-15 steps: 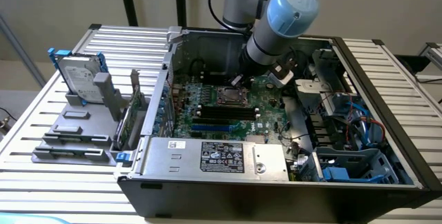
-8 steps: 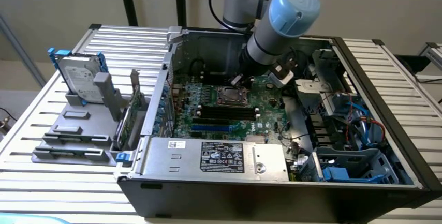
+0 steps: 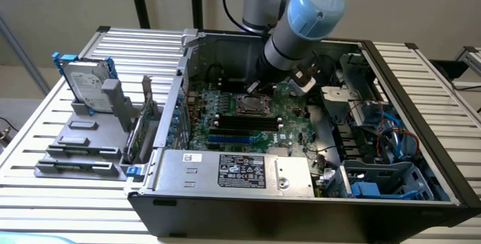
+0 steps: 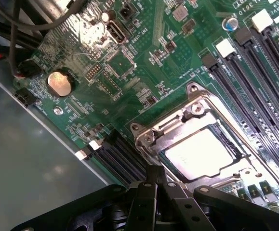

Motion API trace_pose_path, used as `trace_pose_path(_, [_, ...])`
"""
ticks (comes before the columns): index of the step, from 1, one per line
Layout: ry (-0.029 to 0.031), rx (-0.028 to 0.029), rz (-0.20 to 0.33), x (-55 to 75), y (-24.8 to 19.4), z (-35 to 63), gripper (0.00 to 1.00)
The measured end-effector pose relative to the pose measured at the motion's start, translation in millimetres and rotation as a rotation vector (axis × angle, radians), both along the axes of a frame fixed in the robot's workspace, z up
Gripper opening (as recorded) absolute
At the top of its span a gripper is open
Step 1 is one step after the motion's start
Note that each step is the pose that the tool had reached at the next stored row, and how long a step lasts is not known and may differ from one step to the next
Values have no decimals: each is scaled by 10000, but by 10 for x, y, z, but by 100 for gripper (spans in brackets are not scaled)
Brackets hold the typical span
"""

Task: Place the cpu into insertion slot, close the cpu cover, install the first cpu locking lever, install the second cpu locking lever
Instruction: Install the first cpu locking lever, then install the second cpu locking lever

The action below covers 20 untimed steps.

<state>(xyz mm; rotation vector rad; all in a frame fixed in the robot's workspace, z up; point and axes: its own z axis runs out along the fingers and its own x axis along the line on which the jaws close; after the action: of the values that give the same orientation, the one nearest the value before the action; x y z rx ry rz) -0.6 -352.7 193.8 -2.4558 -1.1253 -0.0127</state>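
The black hand [image 4: 154, 180], shut and holding nothing, hovers just beside the silvery metal cpu cover [image 4: 149, 139], which lies closed over the silver-grey square cpu [image 4: 199, 151].

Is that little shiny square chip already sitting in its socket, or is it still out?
In. The small silver-topped square cpu lies flat within the silvery-rimmed insertion slot, framed by the thin metal cpu cover.

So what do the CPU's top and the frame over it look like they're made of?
The cpu top looks like matte silver-grey metal, glaring softly and evenly. The cpu cover, a square windowed frame, looks like shiny stamped steel with sharp highlights, though the alloy can't be told.
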Motion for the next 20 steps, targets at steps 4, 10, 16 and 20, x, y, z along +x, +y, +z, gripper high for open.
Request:
trace_pose_path(4, [-1,-1,0,-58,-16,58,11])
trace_pose_path(10, [-1,9,0,-59,-20,68,11])
trace_pose_path(16, [0,8,0,-59,-20,68,11])
trace_pose_path(20, [-1,8,0,-59,-21,68,11])
